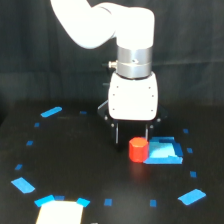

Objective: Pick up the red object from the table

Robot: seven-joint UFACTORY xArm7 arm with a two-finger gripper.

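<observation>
Spread apart and holding nothing, the gripper (132, 134) hangs from a white arm (107, 22) low over the table (75, 165) in the exterior view, its dark fingers (117, 134) pointing down. Just below, at 5 o'clock from the claw, the red object (138, 150) stands upright on the black surface, touching or overlapping a blue pad (165, 151) at its 3 o'clock. Blue tape marks (50, 111) ring the scene; a pale patch (60, 212) sits at 7 o'clock. Darkness fills the room behind.
</observation>
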